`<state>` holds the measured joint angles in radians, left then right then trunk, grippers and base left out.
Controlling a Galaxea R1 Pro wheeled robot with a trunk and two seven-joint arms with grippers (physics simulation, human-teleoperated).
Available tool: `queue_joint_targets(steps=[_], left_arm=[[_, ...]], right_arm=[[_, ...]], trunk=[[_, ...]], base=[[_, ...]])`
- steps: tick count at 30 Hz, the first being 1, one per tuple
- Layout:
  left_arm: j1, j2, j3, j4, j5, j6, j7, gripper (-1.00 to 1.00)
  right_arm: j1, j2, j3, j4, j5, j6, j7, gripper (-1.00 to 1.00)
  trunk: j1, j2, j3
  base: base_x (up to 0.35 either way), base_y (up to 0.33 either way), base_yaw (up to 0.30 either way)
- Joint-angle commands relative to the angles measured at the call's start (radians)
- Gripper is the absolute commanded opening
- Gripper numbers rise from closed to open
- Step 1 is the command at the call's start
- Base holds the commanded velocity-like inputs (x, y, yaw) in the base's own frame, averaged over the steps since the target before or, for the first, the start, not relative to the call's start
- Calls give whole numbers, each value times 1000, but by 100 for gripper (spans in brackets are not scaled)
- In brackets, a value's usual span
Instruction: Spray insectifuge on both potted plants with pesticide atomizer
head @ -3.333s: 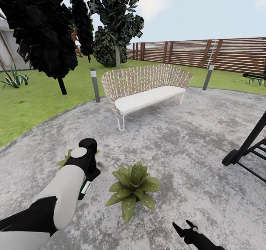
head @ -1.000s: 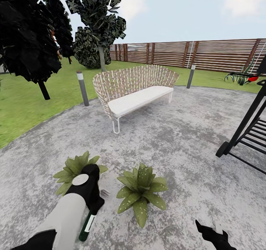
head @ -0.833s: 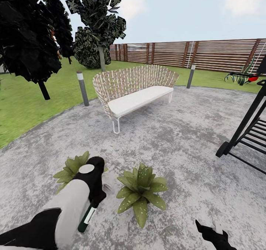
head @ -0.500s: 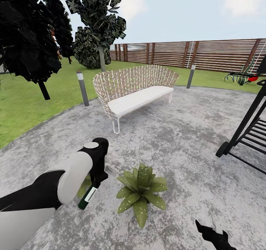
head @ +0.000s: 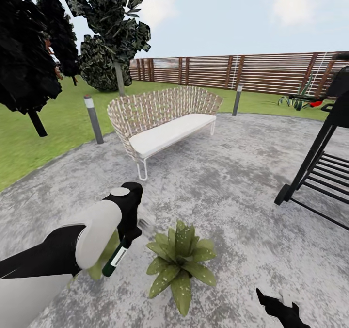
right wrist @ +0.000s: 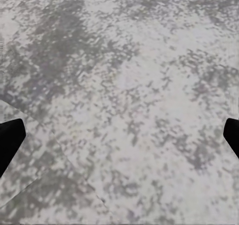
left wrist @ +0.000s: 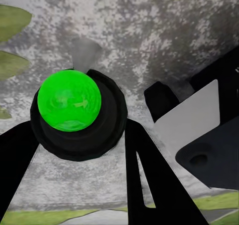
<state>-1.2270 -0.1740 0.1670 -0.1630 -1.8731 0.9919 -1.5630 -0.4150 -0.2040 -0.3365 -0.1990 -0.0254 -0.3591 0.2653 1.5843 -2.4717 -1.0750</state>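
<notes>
The left gripper (head: 127, 235) is closing on the slim dark-green, white-labelled pesticide atomizer (head: 115, 261), gripping it near its top so that the bottle is hanging tilted beside the white forearm. In the left wrist view the two black fingers (left wrist: 144, 170) are flanking the bottle's round body, seen end-on with a bright green disc (left wrist: 69, 100) facing the camera. The right gripper (head: 281, 306) is idling low over the mottled grey paving (head: 232, 182); its finger tips are sitting at opposite edges of the right wrist view, so it is spread wide and carrying nothing.

One potted plant with pointed, speckled green leaves (head: 178, 262) is standing just beside the bottle. Pale green leaves (head: 99, 265) are showing below the left forearm, and these are probably the second plant, largely hidden.

Risks, as judged: the nozzle's heading cannot be told, so spray may be missing the foliage; the arm is screening the hidden plant, so its coverage is hard to confirm; the tilted bottle may be slipping in a high grip.

Counted: one atomizer, one plant in full sight plus one partly hidden, one woven wicker bench with a white cushion (head: 162, 117), two grey bollard lamps (head: 93, 119), one black grill frame (head: 320, 168).
</notes>
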Motion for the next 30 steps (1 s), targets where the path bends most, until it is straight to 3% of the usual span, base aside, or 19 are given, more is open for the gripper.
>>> queue_joint_targets(steps=[1, 12, 26, 30], left_arm=[[0, 0, 6, 0, -10, 10, -8, -100], [2, 0, 4, 4, -11, 8, -8, -100], [1, 0, 4, 3, -12, 9, -8, -100], [2, 0, 3, 4, -39, 8, -8, -100]], right_arm=[[-1, 0, -7, 1, -3, -2, 9, 100], [-1, 0, -7, 1, -3, -2, 8, 100], [-1, 0, -7, 2, -2, -1, 9, 100], [-1, 0, -7, 3, -2, -1, 9, 100]], trunk=[[0, 0, -1], [0, 0, -1], [0, 0, -1], [0, 0, -1]], base=[[287, 211, -10], [46, 18, 0], [0, 0, -251], [0, 0, -64]])
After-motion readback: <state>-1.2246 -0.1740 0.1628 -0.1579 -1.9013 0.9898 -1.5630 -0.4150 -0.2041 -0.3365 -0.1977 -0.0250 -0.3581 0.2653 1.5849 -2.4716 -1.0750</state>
